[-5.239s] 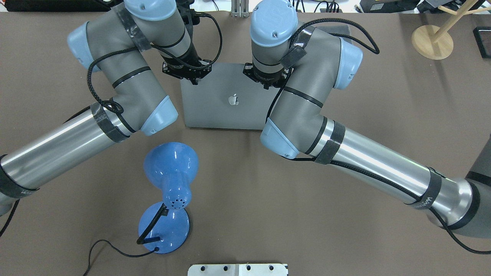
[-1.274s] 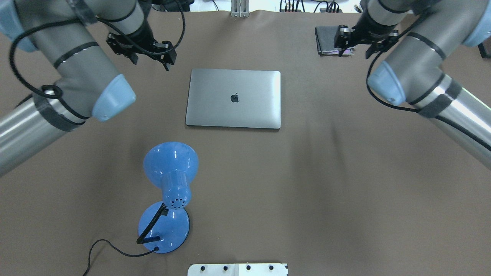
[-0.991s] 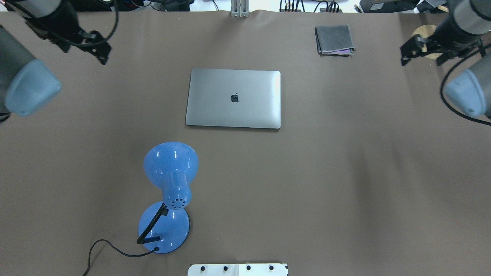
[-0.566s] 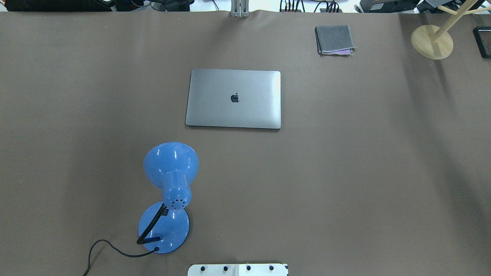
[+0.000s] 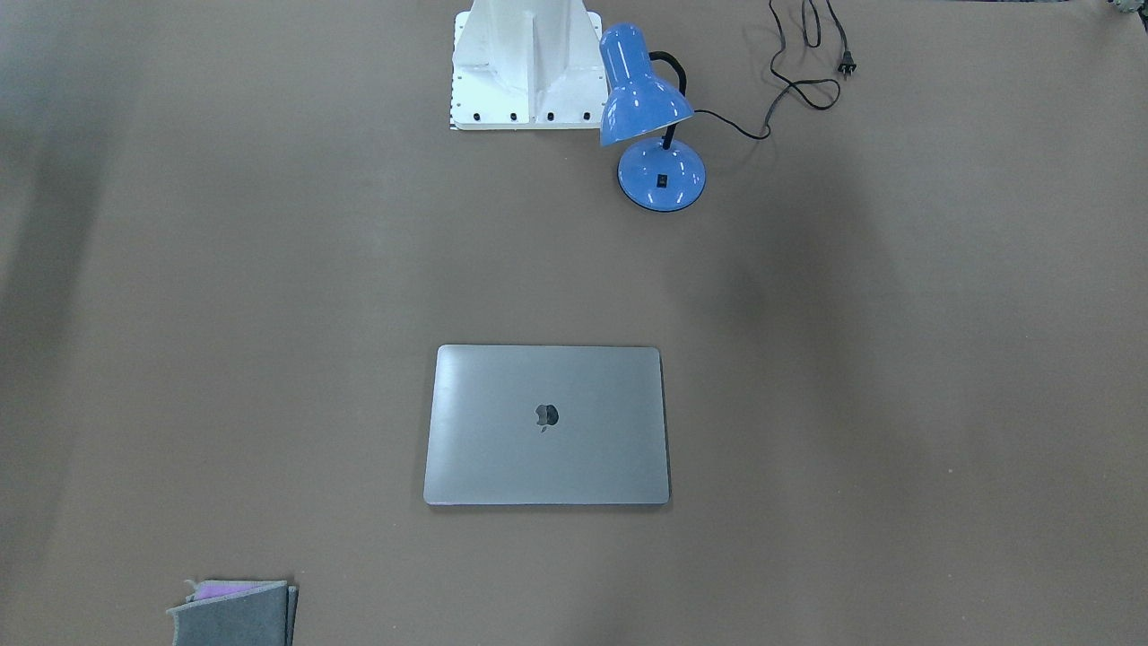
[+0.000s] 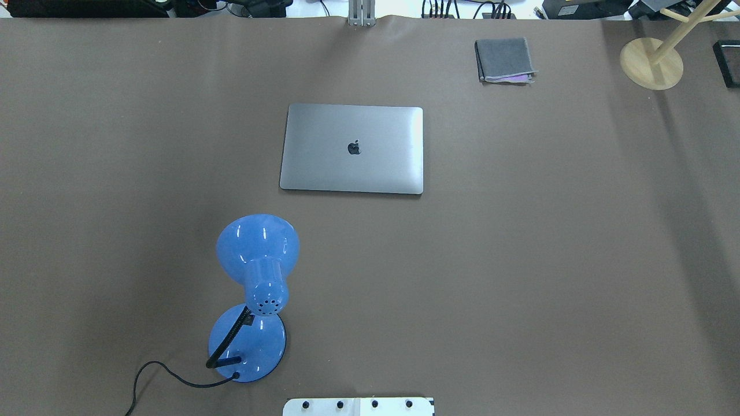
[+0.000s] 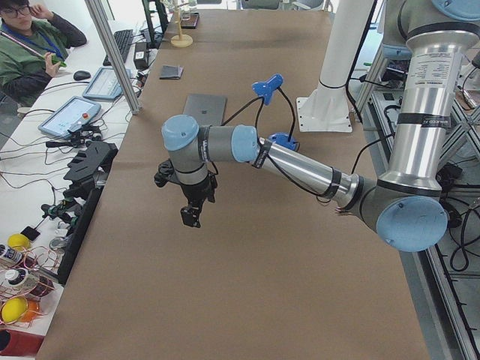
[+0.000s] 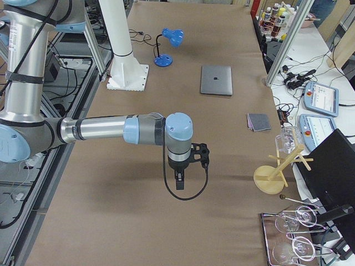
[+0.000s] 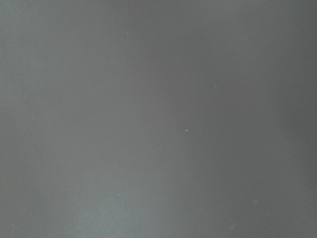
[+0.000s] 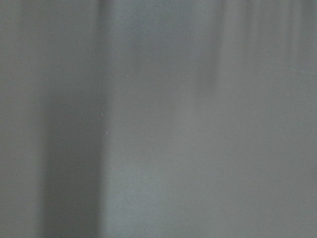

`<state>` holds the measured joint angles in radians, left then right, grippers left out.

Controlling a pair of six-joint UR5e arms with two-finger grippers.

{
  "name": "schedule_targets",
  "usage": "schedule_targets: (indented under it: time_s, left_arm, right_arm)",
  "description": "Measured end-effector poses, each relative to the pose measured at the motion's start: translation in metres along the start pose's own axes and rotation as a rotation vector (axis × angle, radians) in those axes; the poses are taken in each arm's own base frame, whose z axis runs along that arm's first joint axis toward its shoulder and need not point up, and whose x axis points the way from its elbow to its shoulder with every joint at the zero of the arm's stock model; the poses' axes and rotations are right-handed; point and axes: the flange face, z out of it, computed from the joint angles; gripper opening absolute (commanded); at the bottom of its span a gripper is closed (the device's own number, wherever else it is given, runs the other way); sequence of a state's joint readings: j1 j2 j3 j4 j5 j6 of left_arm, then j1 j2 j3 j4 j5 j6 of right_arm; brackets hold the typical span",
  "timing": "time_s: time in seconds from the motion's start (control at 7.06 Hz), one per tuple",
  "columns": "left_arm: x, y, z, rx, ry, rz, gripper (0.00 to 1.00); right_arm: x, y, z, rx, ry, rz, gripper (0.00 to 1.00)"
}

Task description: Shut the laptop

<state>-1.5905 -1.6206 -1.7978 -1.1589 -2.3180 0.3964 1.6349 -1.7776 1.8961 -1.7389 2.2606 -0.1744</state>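
Observation:
The grey-silver laptop (image 6: 351, 148) lies shut and flat on the brown table, lid up with its dark apple logo showing; it also shows in the front-facing view (image 5: 547, 424), the left view (image 7: 205, 109) and the right view (image 8: 216, 80). Neither gripper is near it. My left gripper (image 7: 190, 216) hangs over bare table far to the laptop's left, seen only in the left view; I cannot tell whether it is open. My right gripper (image 8: 179, 181) hangs over bare table far to its right, seen only in the right view; I cannot tell its state. Both wrist views show only blurred grey.
A blue desk lamp (image 6: 257, 289) stands near the robot's base (image 6: 358, 407), its cord trailing left. A small grey felt pouch (image 6: 504, 59) lies at the far right. A wooden stand (image 6: 651, 62) sits at the far right corner. A person (image 7: 30, 45) sits beyond the table.
Both arms have drawn back from the laptop's far edge, swung outward and left the overhead view. The laptop's lid, slightly raised before, is now shut; the laptop has stayed in place.

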Motion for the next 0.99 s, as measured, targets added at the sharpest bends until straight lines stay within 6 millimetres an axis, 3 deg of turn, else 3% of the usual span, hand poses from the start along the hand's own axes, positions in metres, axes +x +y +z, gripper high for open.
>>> schedule_targets:
  time_s: [0.14,0.42,0.99]
  left_arm:
    - [-0.016,0.012,0.004,0.017,0.037,-0.04,0.99]
    - [-0.031,0.017,0.008,0.032,0.07,-0.072,0.99]
    - [-0.014,0.019,-0.012,0.075,0.051,-0.028,0.99]
  right_arm:
    - [0.005,0.004,0.0,-0.011,-0.001,0.012,1.0]
    - [0.006,0.005,-0.001,-0.01,0.001,0.013,1.0]
    - [0.009,0.01,0.004,-0.011,0.0,0.009,1.0]
